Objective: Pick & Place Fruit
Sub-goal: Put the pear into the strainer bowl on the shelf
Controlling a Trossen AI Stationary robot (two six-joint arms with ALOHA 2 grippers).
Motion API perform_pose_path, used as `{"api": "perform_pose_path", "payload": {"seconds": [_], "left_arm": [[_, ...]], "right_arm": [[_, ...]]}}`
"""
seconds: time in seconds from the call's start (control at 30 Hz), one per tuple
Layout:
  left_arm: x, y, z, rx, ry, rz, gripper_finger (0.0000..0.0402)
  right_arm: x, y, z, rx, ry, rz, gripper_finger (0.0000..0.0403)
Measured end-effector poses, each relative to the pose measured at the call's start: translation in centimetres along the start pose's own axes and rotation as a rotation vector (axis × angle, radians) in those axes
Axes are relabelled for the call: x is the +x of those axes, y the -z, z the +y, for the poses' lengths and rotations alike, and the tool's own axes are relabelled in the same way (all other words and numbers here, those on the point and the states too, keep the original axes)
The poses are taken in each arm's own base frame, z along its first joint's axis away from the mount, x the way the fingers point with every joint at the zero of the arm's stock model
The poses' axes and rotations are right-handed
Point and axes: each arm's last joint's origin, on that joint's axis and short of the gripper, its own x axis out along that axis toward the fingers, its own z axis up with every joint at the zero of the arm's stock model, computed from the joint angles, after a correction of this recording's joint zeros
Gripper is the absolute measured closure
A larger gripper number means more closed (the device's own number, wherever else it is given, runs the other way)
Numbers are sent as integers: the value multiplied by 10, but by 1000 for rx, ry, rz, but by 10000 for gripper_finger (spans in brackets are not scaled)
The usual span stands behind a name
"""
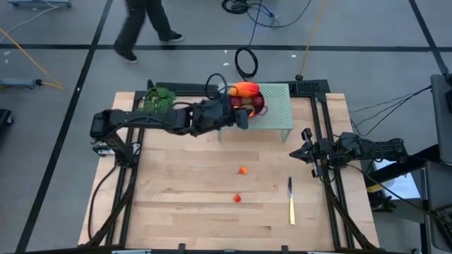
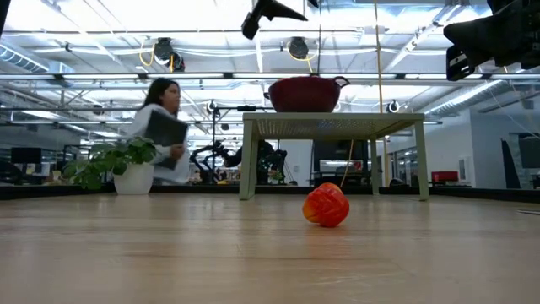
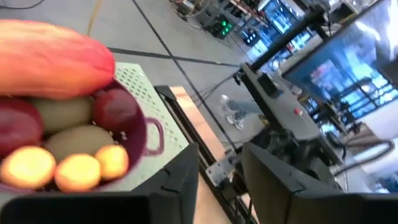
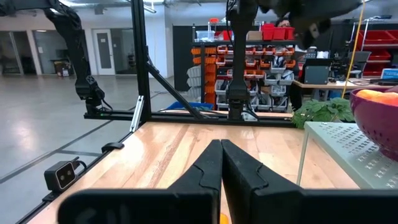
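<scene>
A magenta colander bowl (image 3: 146, 134) stands on a pale green perforated stand (image 1: 275, 106). It holds the elongated orange-red piece (image 3: 53, 59), two olive-brown ovals (image 3: 78, 140), two dark red balls (image 3: 115, 109) and three tiny orange ones (image 3: 78, 171). Two more tiny orange-red fruits (image 1: 243, 170) (image 1: 237, 198) lie on the table; the low view shows one (image 2: 326, 205). My left gripper (image 3: 221, 180) hovers open and empty just beside the bowl (image 1: 244, 118). My right gripper (image 4: 221, 168) is shut and waits by the table's right edge (image 1: 305, 146).
A yellow-handled knife (image 1: 290, 201) lies near the right front of the table. A leafy green bunch (image 1: 159, 99) sits at the far left corner. A person (image 1: 145, 25) walks on the floor beyond the table. The wooden top (image 1: 183, 190) around the loose fruits is open.
</scene>
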Motion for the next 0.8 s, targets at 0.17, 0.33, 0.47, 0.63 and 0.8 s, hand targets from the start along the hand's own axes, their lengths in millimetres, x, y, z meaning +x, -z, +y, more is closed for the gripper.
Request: {"api": "perform_pose_path", "payload": {"seconds": [0.17,0.33,0.47,0.63,0.8], "left_arm": [[-8,14,-12,21,37,35,326],[-17,29,-24,49,75,70,371],[-26,41,-34,72,108,100,398],[-40,57,-47,92,153,140,392],[-54,74,-59,96,198,184,397]], "right_arm": [[0,0,0,0,0,0,403],[0,0,0,0,0,0,403],[0,0,0,0,0,0,403],[0,0,0,-1,0,0,403],[0,0,0,-3,0,0,403]]}}
